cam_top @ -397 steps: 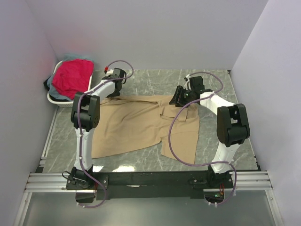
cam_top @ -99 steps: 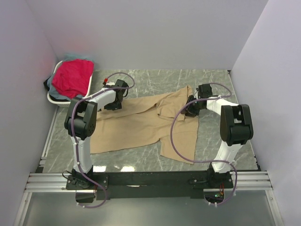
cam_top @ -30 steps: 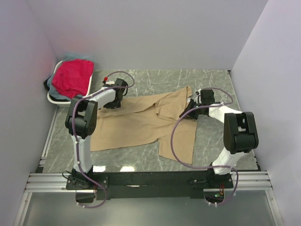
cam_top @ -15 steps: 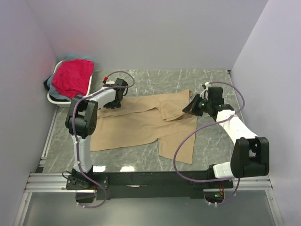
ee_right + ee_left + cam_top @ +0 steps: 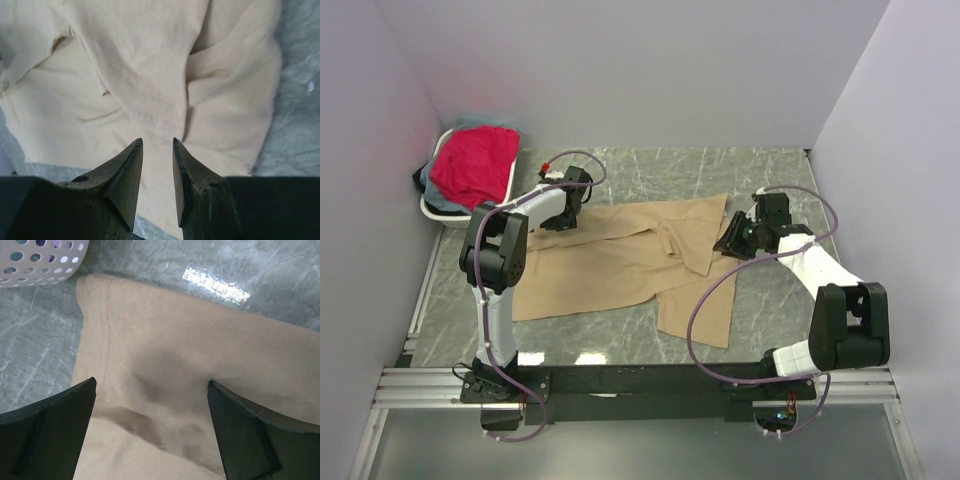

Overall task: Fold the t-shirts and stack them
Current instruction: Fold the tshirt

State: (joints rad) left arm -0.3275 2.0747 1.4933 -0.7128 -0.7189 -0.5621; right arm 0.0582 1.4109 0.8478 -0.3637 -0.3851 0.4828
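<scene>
A tan t-shirt point(image 5: 620, 262) lies spread on the marble table, its right part folded into a flap point(image 5: 695, 235). My left gripper point(image 5: 561, 217) hovers over the shirt's far left corner, at the bottom hem. In the left wrist view the left gripper point(image 5: 151, 382) is wide open over the tan cloth point(image 5: 165, 335), with the bottom hem point(image 5: 105, 305) ahead. My right gripper point(image 5: 728, 244) is at the shirt's right edge. Seen from the right wrist, the right gripper point(image 5: 157, 140) has a narrow gap with nothing in it, above the folded cloth point(image 5: 150, 75). A red-pink t-shirt point(image 5: 474, 160) tops a pile with a pale blue-grey one point(image 5: 438, 200).
A white perforated basket point(image 5: 432, 210) stands at the far left corner against the wall, its rim also showing in the left wrist view as the basket point(image 5: 40, 262). Walls close in the table on three sides. Bare marble point(image 5: 790, 190) shows right of the shirt.
The right gripper carried the lifted flap to the right, laid it down flat and parted its jaws, letting go of the cloth. The left arm has moved a little toward the front and its gripper has opened.
</scene>
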